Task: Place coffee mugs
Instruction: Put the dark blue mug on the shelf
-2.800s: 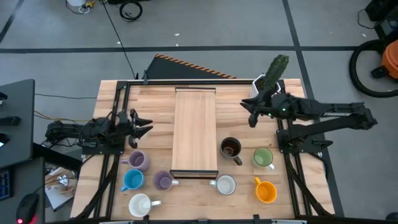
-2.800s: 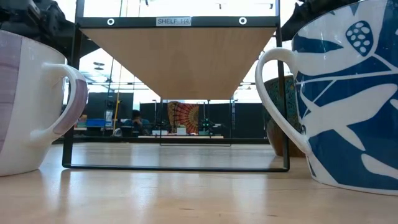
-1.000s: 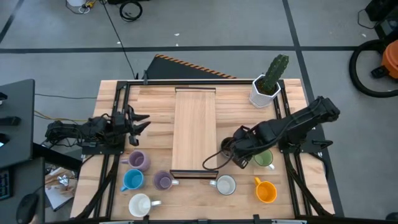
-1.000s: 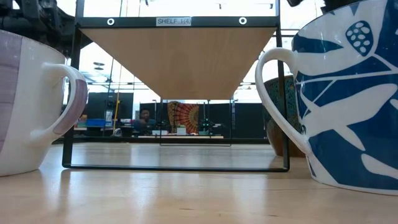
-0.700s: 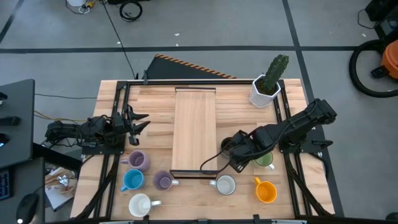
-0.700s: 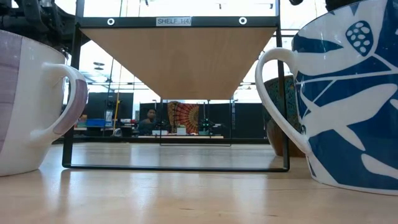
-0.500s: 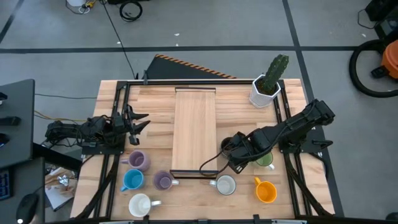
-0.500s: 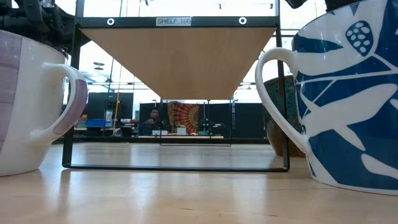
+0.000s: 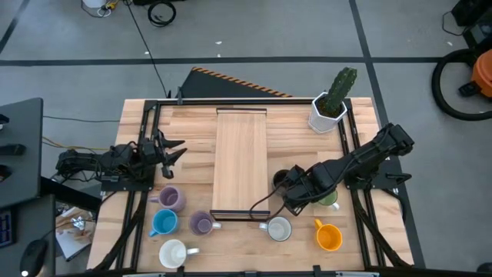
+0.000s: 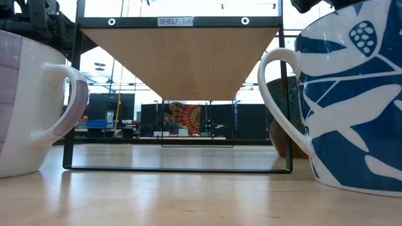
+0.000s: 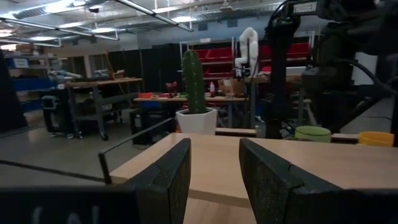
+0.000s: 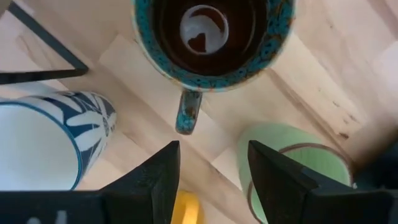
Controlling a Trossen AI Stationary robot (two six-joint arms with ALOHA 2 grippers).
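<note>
The dark brown mug (image 12: 211,37), teal-patterned, stands on the table just right of the shelf, its handle (image 12: 188,112) toward the near edge. My right gripper (image 12: 208,168) hangs open above that handle, pointing down and touching nothing; in the high view it (image 9: 288,191) covers most of the mug. Around it stand a green mug (image 9: 330,200), a white mug with blue leaves (image 9: 277,228) and an orange mug (image 9: 329,236). At the near left are two purple mugs (image 9: 169,198) (image 9: 201,223), a blue mug (image 9: 163,223) and a white mug (image 9: 173,252). My left gripper (image 9: 173,150) waits open at the left.
A wooden shelf board (image 9: 241,161) on a black frame fills the table's middle. A white pot with a cactus (image 9: 329,108) stands at the far right. In the low view two mugs (image 10: 31,100) (image 10: 352,94) stand close on either side of the shelf frame.
My right gripper has moved a long way from near the cactus pot, coming down over the dark brown mug. The mugs have kept their places.
</note>
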